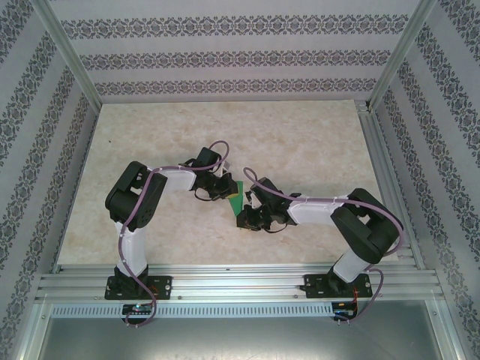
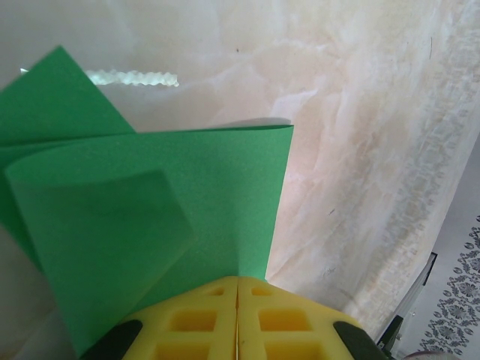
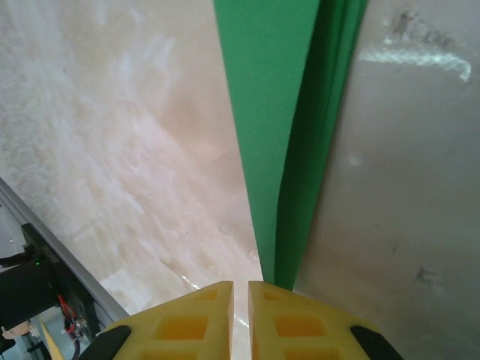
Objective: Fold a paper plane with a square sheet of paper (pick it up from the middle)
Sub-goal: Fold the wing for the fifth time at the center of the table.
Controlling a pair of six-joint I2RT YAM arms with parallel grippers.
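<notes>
While the two arms bend in over the pale, stone-look surface [image 1: 300, 135], they meet near its middle, and the green sheet of paper [image 1: 237, 196] sits right between them. The left arm [image 1: 139, 199] comes in from the left and the right arm [image 1: 352, 225] from the right.

The sheet is not flat. It is bent over on itself in layers, with a loose corner sticking out at the far left. Seen from the left wrist, it spreads wide, going up and to the left from the left gripper [image 2: 238, 289]. That gripper is closed tight. Its two yellow fingers [image 2: 187, 322] press together with the low edge of the paper pinched in them, so the left arm is the one that has the sheet.

Seen from the right wrist, the same paper is edge-on, a long green strip running straight away from the right gripper [image 3: 241, 289]. That gripper is nearly closed, with just a thin slit left. The paper does not go into the slit. It ends just over the right-hand finger [image 3: 300, 322]. The right gripper holds no paper.

The next move likely turns on this: the strip points straight out from the right gripper, a little to one side of its slit.
</notes>
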